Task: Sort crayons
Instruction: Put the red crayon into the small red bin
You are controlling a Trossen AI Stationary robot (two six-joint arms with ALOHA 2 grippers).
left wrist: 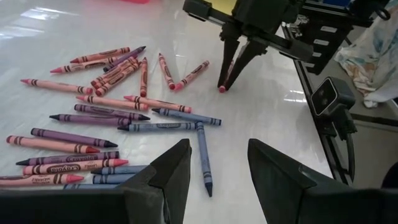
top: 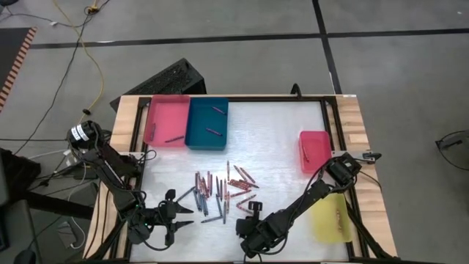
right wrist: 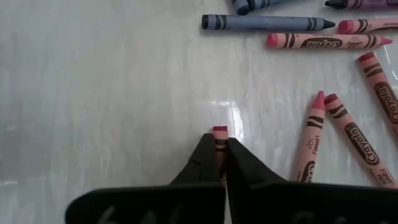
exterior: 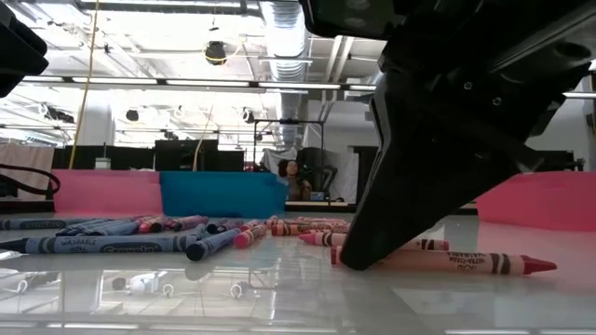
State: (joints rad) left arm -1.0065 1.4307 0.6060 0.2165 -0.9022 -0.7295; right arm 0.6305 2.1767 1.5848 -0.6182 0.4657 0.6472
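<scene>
While closing on a red crayon [right wrist: 220,138] at the near edge of the white tabletop [top: 278,125], right claw [right wrist: 220,144] standing tips-down just beside the scattered crayons [top: 220,189], pinching the stick between both fingers so that only its flat end is showing past the tips. Same grip seen from the left wrist view, with the two dark fingers [left wrist: 227,62] meeting at a point on the red end touching the tabletop. Lying loose nearby in that pile: red, pink, grey-blue and dark purple sticks, most of them flat and pointing in all directions, some touching, some crossing.

Hovering to the left of the pile, near the front edge, left claw [top: 185,216] standing open and holding nothing, its fingers [left wrist: 168,171] spread apart with a grey-blue crayon [left wrist: 203,157] lying between and just ahead of them.

Sitting at the far side of the tabletop, side by side and touching: a pink tray [top: 154,117] with two dark crayons inside and a blue tray [top: 195,136] with two. Resting by the right edge, a red tray [top: 318,138] with one stick in it; nearer the front on that side, a yellow tray [top: 322,224], partly hidden by the right arm, with one crayon showing.
</scene>
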